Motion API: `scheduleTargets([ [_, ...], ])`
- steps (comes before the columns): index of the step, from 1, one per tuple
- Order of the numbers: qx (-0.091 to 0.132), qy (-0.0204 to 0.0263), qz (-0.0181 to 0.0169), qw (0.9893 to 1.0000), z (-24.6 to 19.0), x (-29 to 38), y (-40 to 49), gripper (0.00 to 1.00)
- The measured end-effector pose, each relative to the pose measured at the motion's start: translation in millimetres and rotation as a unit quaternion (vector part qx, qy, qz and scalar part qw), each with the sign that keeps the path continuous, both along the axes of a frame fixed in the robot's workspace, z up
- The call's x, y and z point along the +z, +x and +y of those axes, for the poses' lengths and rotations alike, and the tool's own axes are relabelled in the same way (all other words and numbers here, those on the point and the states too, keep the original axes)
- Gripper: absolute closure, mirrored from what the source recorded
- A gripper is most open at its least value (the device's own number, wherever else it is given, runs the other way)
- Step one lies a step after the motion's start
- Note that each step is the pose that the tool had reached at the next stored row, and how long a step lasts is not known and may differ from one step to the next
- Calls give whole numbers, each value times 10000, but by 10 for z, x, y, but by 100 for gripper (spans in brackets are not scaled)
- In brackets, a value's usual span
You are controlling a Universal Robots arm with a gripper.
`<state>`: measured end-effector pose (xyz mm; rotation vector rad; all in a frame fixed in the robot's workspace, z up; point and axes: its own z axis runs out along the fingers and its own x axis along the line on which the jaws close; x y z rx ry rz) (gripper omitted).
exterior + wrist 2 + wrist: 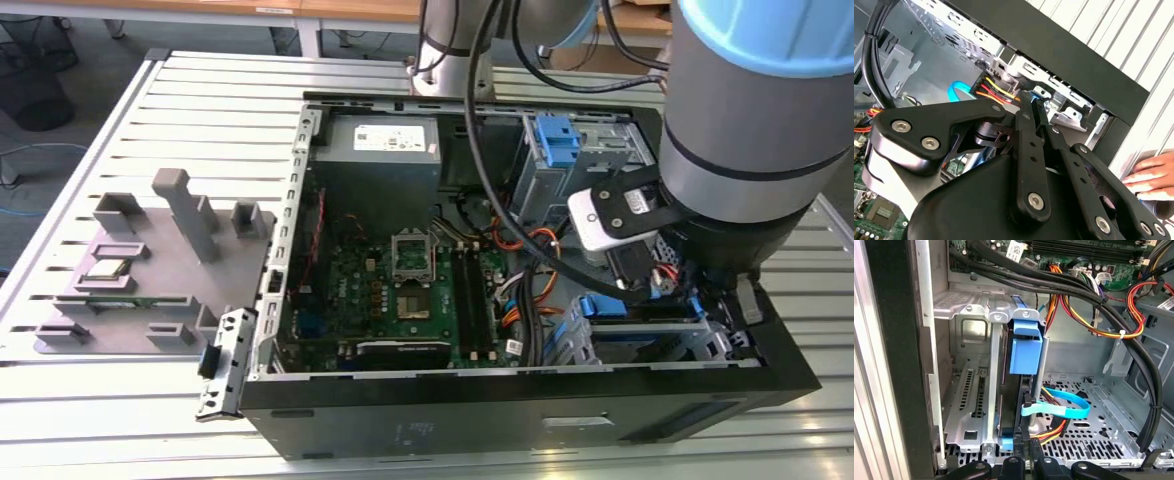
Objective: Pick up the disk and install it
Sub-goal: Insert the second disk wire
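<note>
In the exterior view, the arm (pixel 754 110) is reaching down into the open computer case (pixel 534 400) at the exterior view's right, near corner. The case is lying on its side on a slatted metal bench (pixel 187 90). The arm's wrist and a white camera block (pixel 617 215) are hanging over the drive cage, where blue plastic (pixel 607 305) is showing beneath them. The green motherboard (pixel 400 290) is sitting in the middle of the case, the grey power-supply box (pixel 380 150) is lying at the far side, and a lighter-blue bracket (pixel 554 140) is standing in the far right bay. A grey fixture plate (pixel 147 270) is resting on the bench at the exterior view's left.

In the second wrist view, the gripper (pixel 1029 130) and its black linkage bars are pointing toward the case's metal edge; the jaws are nearly closed. Fingers of a person's hand (pixel 1149 175) are resting on the bench just outside the case.

In the first wrist view, the disk (pixel 1019 390) is standing on edge in the metal drive cage (pixel 974 405), with its blue rail (pixel 1025 347) facing the camera. A light-blue data cable (pixel 1064 407) and coloured power wires (pixel 1051 430) are running to the disk's lower end. The gripper's black links are sitting just beside the disk's near end.
</note>
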<state>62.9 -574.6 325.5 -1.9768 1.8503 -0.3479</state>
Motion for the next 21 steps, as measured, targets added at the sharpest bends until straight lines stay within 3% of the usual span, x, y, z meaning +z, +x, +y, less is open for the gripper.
scheduleTargets([
  [6,0,0,-95,10000,0,-20,-75,84],
  [12,-121,0,-97,9999,0,-30,-78,84],
  [21,-133,0,-101,9999,1,-41,-113,84],
])
